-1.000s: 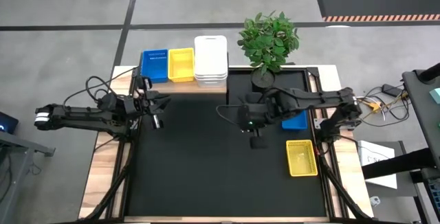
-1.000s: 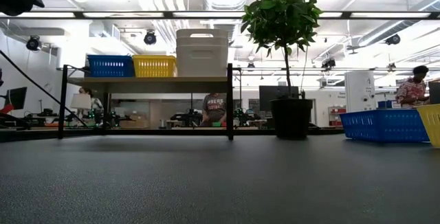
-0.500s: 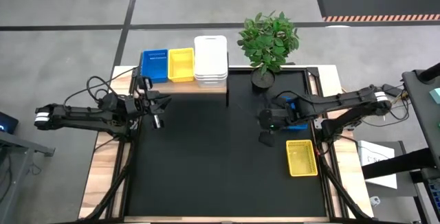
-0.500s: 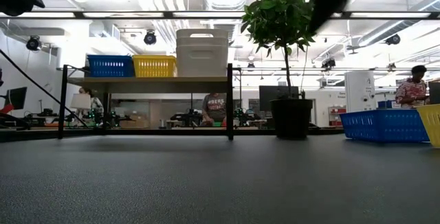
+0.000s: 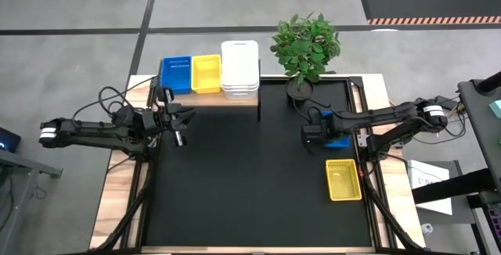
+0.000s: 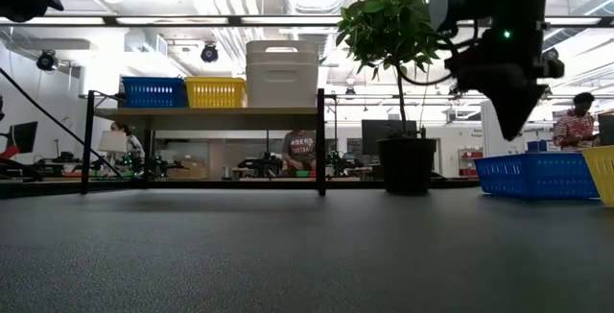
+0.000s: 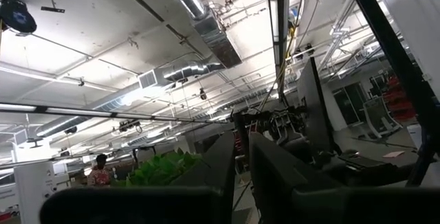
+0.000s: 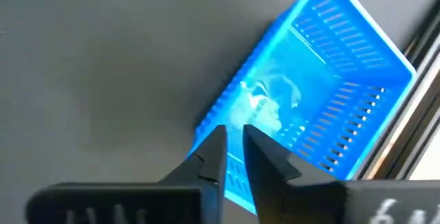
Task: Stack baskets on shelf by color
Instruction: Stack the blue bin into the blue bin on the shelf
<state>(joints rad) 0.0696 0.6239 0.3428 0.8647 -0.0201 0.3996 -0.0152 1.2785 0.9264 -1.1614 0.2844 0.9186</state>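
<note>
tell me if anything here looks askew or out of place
Nothing damaged or spilled. Two perforated plastic baskets are still off the light-wood shelf: a blue one under the right gripper, and a yellow one lying slightly crooked near the table's right edge.

Robotics lab: exposed ceiling ducts, workbenches, monitors

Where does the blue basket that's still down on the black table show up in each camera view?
High view: the blue basket lies at the table's right edge, partly under the right gripper.
Low view: it sits at the right, below that gripper.
Left wrist view: not in it.
Right wrist view: it fills the middle, just past the fingertips.
Shared landmark: the potted plant, beside the basket in the high and low views.
</note>
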